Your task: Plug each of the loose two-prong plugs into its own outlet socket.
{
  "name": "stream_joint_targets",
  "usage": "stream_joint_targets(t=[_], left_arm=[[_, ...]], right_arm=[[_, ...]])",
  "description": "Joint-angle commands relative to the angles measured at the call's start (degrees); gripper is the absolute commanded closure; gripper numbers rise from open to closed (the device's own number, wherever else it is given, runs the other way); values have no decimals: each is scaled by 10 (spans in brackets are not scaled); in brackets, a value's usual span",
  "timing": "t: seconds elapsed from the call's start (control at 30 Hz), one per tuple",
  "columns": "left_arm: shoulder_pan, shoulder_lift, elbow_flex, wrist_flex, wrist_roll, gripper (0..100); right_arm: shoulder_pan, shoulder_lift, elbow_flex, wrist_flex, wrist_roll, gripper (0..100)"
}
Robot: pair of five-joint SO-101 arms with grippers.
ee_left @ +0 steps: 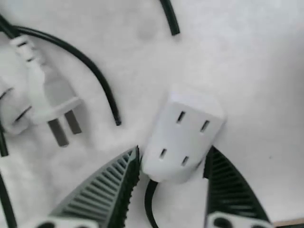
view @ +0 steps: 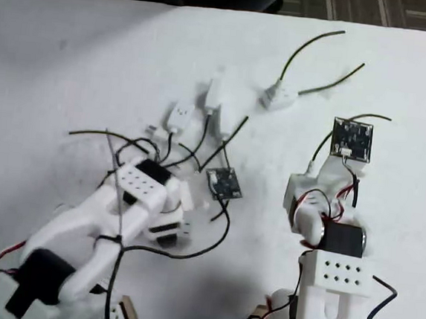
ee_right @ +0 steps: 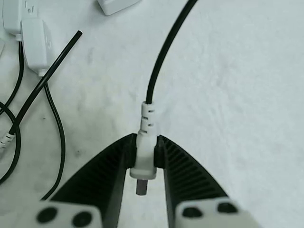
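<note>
My left gripper (ee_left: 173, 154) is shut on the near end of a white outlet socket (ee_left: 183, 137), whose slots face up and whose black cord leaves between the fingers. A loose white two-prong plug (ee_left: 54, 102) lies on the table just beside it, prongs bare. In the high view that socket (view: 181, 116) and plug (view: 153, 132) lie left of centre. My right gripper (ee_right: 145, 140) is shut on a second white two-prong plug (ee_right: 144, 159), held above the table. Its black cord (ee_right: 166, 52) runs away from the fingers and its prongs point back toward the wrist.
Two more white sockets (view: 220, 100) (view: 280, 97) lie at the back centre of the white table (view: 72, 65), trailing black cords. Loose cords cross the middle between the arms. A cut cord end (ee_right: 76, 35) lies near another socket (ee_right: 33, 42).
</note>
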Motion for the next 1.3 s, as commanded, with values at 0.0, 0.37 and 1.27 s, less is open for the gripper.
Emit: stream_joint_targets(t=[0.0,0.37,1.27], left_arm=[[8,14,-31,-11,10,834],[55,11,-41,-11,178,969],[-7,-211,-97,146,295,845]], right_arm=[[-4,-7,-3,-6,-2,981],[-3,-7,-3,-6,-2,981],[-78,-11,-76,97,40,981]])
